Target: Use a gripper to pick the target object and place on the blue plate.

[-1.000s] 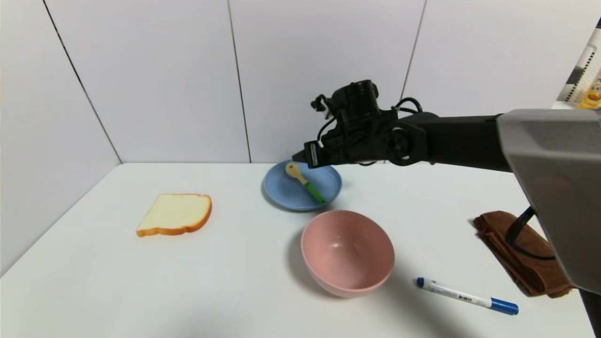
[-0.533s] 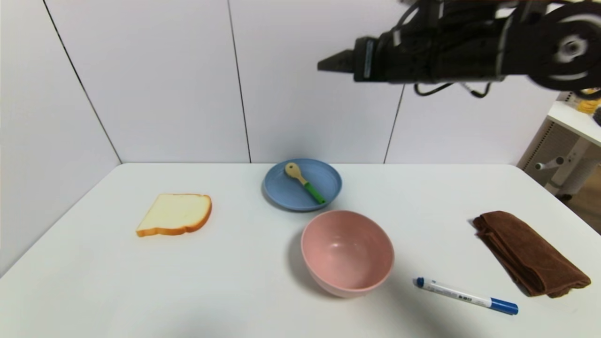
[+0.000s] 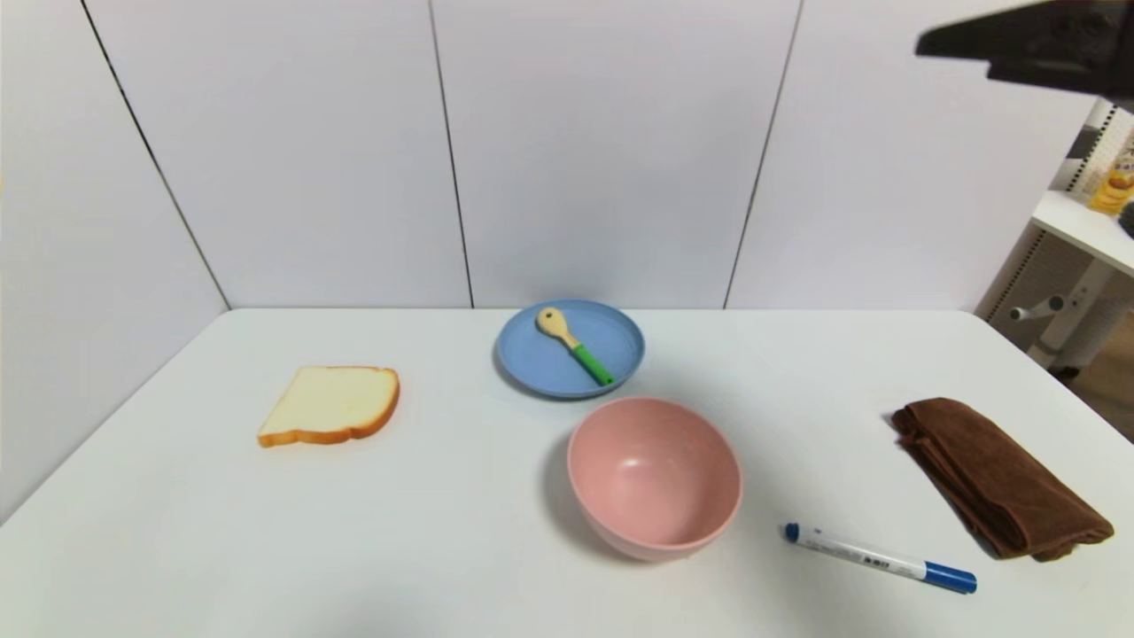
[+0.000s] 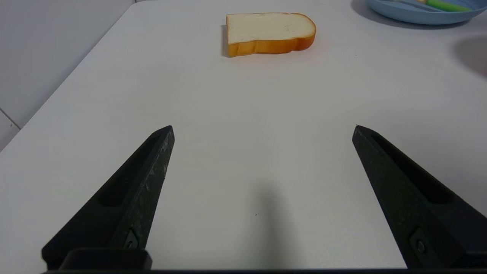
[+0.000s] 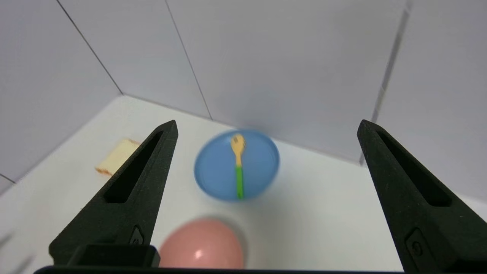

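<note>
1. The toy spoon (image 3: 574, 344) lies flat in the blue plate (image 3: 532, 359), yellow head toward the wall, green handle toward the pink bowl (image 3: 654, 476).
2. The right gripper (image 5: 266, 129) hangs high above the bench (image 3: 461, 532), jaws spread wide, gripping nothing.
3. The left gripper (image 4: 262, 131) sits low over the bench, jaws released, a bread slice (image 4: 270, 33) ahead.

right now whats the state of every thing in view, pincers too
toy spoon: lying flat on the blue plate, free of any pincer
blue plate: upright, holding only the spoon
pink bowl: upright, empty
bread slice: flat on the table
marker pen: lying down, capped
brown cloth: folded
right pincer: open, empty, raised high
left pincer: open, empty, low over the table
</note>
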`<control>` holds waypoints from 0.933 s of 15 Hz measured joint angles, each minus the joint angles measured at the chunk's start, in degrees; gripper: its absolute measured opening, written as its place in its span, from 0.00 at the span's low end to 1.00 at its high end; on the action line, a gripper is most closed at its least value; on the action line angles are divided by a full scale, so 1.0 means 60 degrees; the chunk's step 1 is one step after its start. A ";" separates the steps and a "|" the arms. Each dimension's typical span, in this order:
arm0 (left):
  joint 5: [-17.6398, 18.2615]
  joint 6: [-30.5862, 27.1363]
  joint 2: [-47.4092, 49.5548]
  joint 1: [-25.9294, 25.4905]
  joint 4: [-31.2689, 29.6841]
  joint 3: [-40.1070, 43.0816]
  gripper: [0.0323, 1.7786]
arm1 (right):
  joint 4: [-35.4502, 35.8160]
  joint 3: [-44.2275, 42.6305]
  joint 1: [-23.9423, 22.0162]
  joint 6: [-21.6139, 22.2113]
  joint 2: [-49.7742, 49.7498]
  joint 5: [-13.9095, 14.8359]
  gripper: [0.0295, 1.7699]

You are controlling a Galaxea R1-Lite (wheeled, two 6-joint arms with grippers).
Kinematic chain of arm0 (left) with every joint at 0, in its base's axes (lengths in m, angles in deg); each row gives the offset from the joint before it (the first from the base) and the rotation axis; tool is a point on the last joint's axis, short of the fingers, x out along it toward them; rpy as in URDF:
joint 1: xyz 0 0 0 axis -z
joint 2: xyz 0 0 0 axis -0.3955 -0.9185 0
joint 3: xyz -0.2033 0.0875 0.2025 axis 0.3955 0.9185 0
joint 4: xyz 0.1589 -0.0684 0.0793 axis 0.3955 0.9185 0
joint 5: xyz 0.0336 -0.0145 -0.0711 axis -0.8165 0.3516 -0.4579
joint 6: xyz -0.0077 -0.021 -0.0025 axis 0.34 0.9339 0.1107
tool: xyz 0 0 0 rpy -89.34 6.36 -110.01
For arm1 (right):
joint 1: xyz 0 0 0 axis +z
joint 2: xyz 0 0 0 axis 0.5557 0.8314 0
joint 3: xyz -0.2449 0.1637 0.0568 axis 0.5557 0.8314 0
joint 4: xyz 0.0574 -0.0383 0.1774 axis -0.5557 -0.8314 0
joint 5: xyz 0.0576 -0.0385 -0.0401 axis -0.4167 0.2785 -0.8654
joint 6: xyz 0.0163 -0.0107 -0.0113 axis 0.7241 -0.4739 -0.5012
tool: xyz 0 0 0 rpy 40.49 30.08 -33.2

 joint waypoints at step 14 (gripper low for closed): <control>-0.0004 0.0000 0.0000 0.0000 0.0004 0.0000 0.95 | -0.0219 1.2583 -0.2324 -0.1688 -1.1079 0.2078 0.96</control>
